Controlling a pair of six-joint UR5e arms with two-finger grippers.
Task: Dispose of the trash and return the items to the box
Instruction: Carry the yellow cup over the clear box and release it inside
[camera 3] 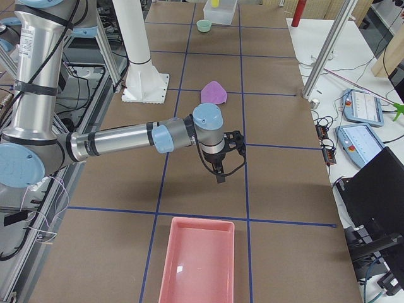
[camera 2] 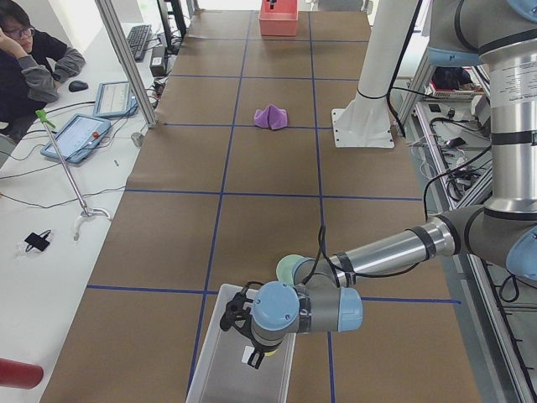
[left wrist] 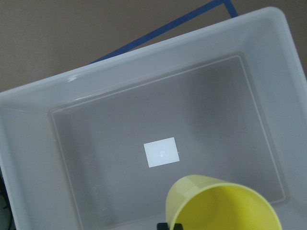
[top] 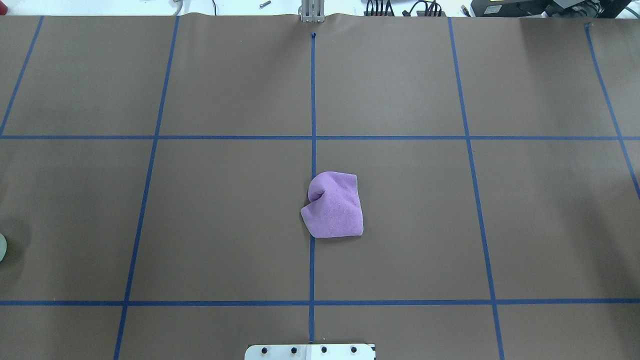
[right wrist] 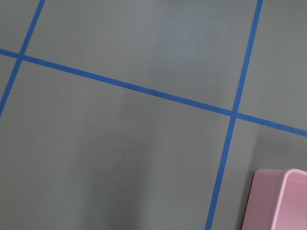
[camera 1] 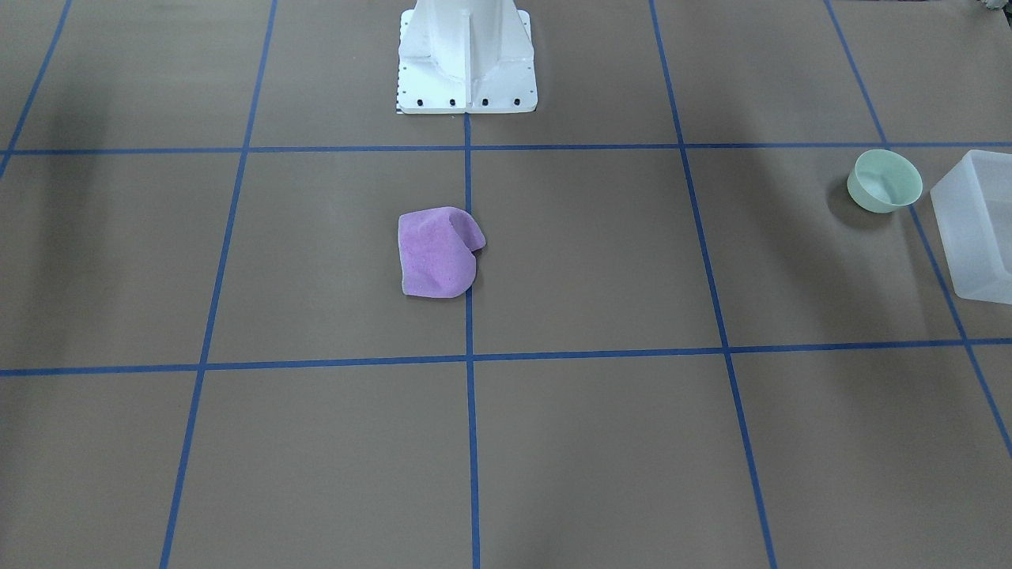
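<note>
The left gripper [camera 2: 254, 348] hangs over the frosted translucent white rectangular plastic bin [left wrist: 38, 110], which sits at the table's [top: 225, 225] end on the robot's left. It is clamped on the small yellow plastic tumbler cup [left wrist: 225, 206]. In the left wrist view only two dark fingertips show, against the cup's rim. The cup is mouth-up toward the camera and held above the bin's floor, where a white square label [left wrist: 161, 152] lies.

The pale mint-green round plastic bowl [camera 1: 885, 181] stands upright on the table just beside the bin, apart from it, on the side toward the table's middle. A crumpled purple cloth [camera 1: 437, 253] lies near the table's centre, in front of the robot's white base [camera 1: 466, 59].

The right gripper [camera 3: 220, 177] hovers over bare table, between the cloth and a pink rectangular plastic tray [camera 3: 197, 252] near the table's right end. Whether its fingers are apart or together cannot be told.
</note>
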